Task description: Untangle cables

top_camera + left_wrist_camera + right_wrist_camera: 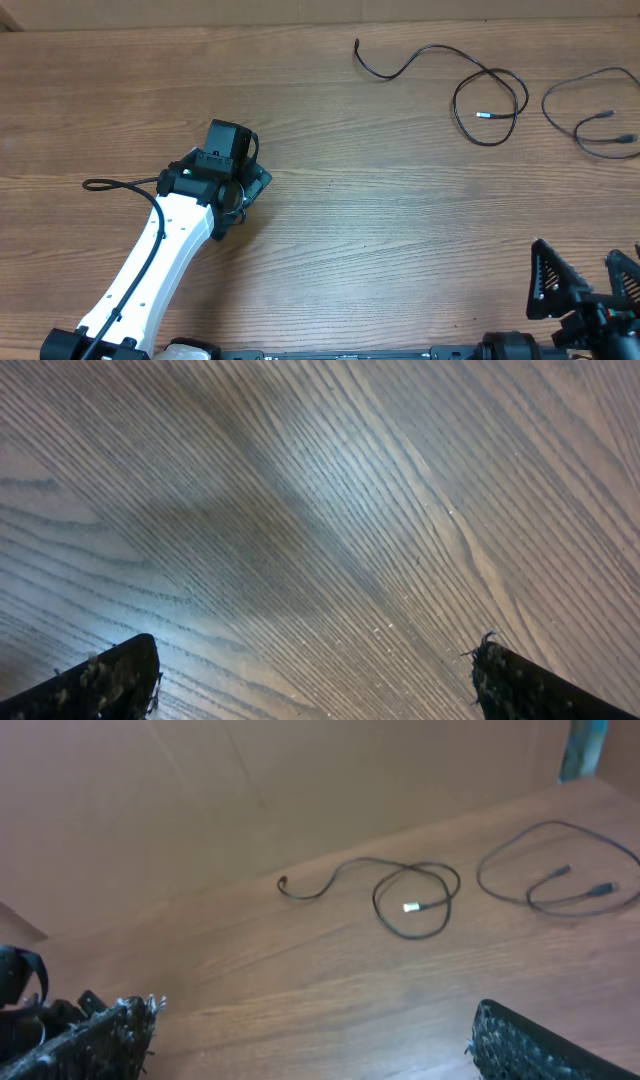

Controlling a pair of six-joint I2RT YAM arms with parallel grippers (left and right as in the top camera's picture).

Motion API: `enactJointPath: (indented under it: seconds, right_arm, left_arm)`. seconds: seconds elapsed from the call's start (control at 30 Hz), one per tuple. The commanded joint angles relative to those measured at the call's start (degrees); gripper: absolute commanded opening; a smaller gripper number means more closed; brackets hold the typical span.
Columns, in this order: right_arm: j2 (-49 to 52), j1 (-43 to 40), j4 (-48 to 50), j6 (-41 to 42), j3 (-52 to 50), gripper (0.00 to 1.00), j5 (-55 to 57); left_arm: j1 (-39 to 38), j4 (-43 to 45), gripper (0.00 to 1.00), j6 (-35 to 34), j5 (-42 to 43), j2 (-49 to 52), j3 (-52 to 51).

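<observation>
Two thin black cables lie apart at the far right of the table. One cable (487, 97) runs from a free end at the back centre into a loose loop with a small plug inside; it also shows in the right wrist view (412, 900). The other cable (590, 112) loops at the right edge, both plug ends inside (560, 880). My left gripper (250, 195) is open and empty over bare wood at centre left (315, 670). My right gripper (585, 285) is open and empty at the front right corner (315, 1030), far from both cables.
The wooden table (380, 200) fills the view. The left arm's own thicker black cable (120, 185) loops out to the left of its wrist. A brown wall (250, 790) stands behind the table's far edge.
</observation>
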Motion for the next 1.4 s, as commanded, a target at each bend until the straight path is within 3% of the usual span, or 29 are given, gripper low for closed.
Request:
enactJointPath:
  seconds: [0.0, 0.77, 1.13, 1.37]
  right_arm:
    - [-5.1, -0.1, 4.0, -0.5, -7.1, 1.0, 0.7]
    - [-28.4, -2.9, 53.2, 0.2, -57.8, 1.0, 0.2]
    - [-28.3, -2.9, 71.6, 0.2, -72.9, 1.0, 0.0]
    - [-28.3, -2.9, 74.7, 0.2, -77.8, 1.0, 0.0]
  left_arm:
    - [0.2, 0.0, 1.0, 1.1, -0.3, -1.1, 0.7]
    - [0.2, 0.0, 1.0, 1.1, -0.3, -1.1, 0.7]
    - [0.2, 0.0, 1.0, 1.1, -0.3, -1.1, 0.7]
    - [0.2, 0.0, 1.0, 1.1, -0.3, -1.1, 0.7]
